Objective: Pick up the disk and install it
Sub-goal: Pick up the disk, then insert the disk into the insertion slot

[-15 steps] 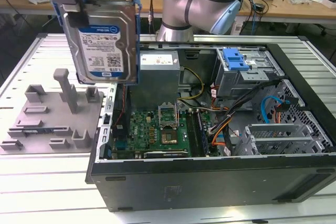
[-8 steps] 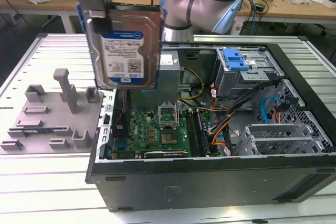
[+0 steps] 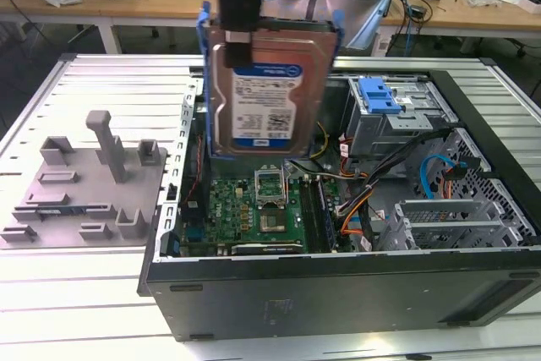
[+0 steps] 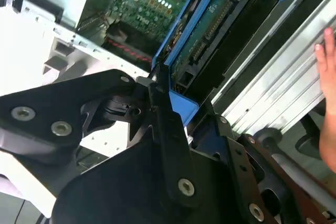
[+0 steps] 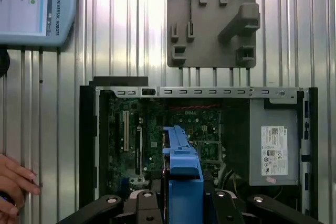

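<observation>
One disk [image 3: 266,95], up in the air, and I have it firmly in the gripper [image 3: 240,35]: the jaws are drawn in on the drive's upper end, and in the second wrist view a black finger [image 4: 170,145] presses against the bright blue rail frame. In the exterior view the drive hangs upright with its white-and-blue label facing the camera. It sits over the open computer case [image 3: 473,293], above the green motherboard [image 3: 254,213] and not touching it.

In the first wrist view I am looking straight down the blue frame's edge onto that board. The case lies on its side on the ribbed metal table [image 3: 101,293].

On the exterior view's left of the case sits the grey fixture plate [image 3: 84,183] with its upright posts, well apart from the drive. On the exterior view's right, toward the far side inside the case, I see the blue tab [image 3: 379,95] on its grey cage.

A person's hand [image 5: 13,182] rests on the table beside the case.
</observation>
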You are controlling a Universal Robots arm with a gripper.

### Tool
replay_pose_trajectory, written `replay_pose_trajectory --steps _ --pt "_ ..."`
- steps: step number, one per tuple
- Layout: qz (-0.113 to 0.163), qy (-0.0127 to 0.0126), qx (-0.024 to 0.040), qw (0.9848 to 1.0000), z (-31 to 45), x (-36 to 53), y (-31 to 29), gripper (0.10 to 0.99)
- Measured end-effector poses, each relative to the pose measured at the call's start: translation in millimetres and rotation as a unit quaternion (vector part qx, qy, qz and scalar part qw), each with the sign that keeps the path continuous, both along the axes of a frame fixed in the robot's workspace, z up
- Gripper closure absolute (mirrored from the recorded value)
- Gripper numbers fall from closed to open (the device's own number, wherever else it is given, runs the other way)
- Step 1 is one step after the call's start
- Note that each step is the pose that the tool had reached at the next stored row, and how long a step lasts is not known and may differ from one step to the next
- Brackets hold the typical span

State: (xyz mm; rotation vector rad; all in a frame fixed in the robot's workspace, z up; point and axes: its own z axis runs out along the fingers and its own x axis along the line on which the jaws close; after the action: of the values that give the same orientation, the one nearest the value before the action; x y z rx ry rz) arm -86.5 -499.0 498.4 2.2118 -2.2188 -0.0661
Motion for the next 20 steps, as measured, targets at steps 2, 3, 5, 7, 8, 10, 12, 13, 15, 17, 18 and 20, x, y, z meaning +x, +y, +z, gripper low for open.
replay_pose_trajectory --steps 2,3,5,7,8,10,12,13,15,17,18,20 --pt "0.000 0.0000 -0.0002 1.0000 0.0 18.2 -4.0 0.722" --pt "0.000 0.0000 -0.0002 1.0000 0.0 25.0 -5.4 0.722" --pt "0.000 0.0000 -0.0003 1.0000 0.0 37.0 -7.7 0.722" --pt "0.000 0.0000 -0.0002 1.0000 0.0 46.0 -9.3 0.722" --pt "0.000 0.0000 -0.0002 1.0000 0.0 55.2 -10.8 0.722" --pt "0.000 0.0000 -0.0002 1.0000 0.0 66.8 -12.2 0.722" --pt "0.000 0.0000 -0.0003 1.0000 0.0 66.8 -12.3 0.722" --pt "0.000 0.0000 -0.0002 1.0000 0.0 67.0 -12.3 0.722" --pt "0.000 0.0000 -0.0003 1.0000 0.0 67.1 -12.3 0.722" --pt "0.000 0.0000 -0.0003 1.0000 0.0 67.2 -12.3 0.722" --pt "0.000 0.0000 -0.0003 1.0000 0.0 67.2 -12.3 0.722" --pt "0.000 0.0000 -0.0003 1.0000 0.0 67.2 -12.3 0.722"
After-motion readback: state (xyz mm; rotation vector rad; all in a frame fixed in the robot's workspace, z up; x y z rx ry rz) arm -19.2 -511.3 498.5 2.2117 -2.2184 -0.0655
